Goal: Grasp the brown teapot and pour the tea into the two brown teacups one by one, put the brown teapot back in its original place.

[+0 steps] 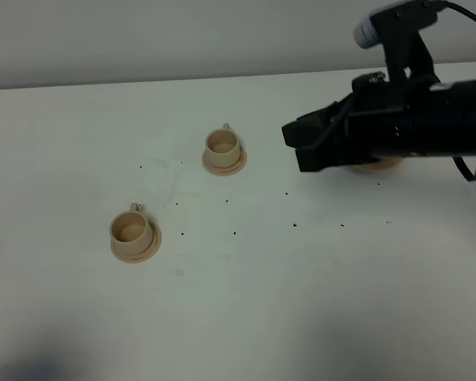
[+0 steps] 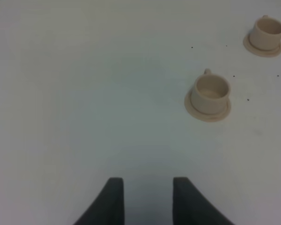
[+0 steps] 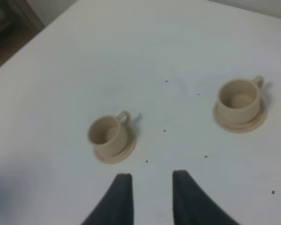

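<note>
Two brown teacups on saucers stand on the white table (image 1: 246, 302): one front left (image 1: 132, 232), one further back (image 1: 223, 148). Both show in the left wrist view (image 2: 210, 93) (image 2: 267, 33) and in the right wrist view (image 3: 108, 133) (image 3: 239, 98). My right gripper (image 1: 297, 147) hangs open and empty above the table, right of the back cup; its fingers (image 3: 123, 197) have nothing between them. A beige-tan edge (image 1: 378, 166) shows under the right arm; the brown teapot and its wide saucer are otherwise hidden. My left gripper (image 2: 147, 197) is open over bare table.
Small dark specks (image 1: 294, 225) dot the table between the cups and the right arm. The table's back edge (image 1: 143, 82) meets a grey wall. The left arm is out of the exterior view.
</note>
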Robot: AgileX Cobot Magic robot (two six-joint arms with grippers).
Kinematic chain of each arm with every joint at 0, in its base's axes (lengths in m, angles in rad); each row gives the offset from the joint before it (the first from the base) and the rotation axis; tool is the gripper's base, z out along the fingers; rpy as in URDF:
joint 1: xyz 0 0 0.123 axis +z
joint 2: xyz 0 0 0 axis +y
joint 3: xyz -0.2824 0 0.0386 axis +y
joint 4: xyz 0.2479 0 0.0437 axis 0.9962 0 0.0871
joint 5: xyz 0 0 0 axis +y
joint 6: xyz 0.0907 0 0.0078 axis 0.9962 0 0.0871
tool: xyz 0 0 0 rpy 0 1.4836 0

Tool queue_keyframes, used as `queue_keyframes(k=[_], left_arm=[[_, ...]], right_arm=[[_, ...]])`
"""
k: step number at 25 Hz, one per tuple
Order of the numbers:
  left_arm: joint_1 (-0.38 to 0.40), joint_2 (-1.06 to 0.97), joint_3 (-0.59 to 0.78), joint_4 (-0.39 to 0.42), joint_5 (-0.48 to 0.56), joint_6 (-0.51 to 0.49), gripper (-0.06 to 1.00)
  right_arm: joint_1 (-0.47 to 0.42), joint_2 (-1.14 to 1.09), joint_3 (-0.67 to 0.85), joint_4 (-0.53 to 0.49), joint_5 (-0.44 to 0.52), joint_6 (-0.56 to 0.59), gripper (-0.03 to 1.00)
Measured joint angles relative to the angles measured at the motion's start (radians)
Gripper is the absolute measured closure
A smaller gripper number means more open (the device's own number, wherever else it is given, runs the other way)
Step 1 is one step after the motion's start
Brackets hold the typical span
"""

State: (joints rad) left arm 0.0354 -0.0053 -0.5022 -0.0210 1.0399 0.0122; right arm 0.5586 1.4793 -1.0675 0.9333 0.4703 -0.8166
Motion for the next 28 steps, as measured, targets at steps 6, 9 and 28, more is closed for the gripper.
queue_keyframes(k=[6,9,28], left_arm=[[0.0,0.0,0.0,-0.001,0.0,0.0,0.64],[0.0,0.0,0.0,-0.001,0.0,0.0,0.64],[0.0,0.0,0.0,-0.004,0.0,0.0,0.64]], right_arm=[[0.001,0.258,-0.354,-0.506,0.165,0.501,0.68],[0.001,0.383,-0.535,-0.781,0.262,0.743,0.62],[-0.171,0.89,-1.118,-1.025,0.596,0.952,0.53]])
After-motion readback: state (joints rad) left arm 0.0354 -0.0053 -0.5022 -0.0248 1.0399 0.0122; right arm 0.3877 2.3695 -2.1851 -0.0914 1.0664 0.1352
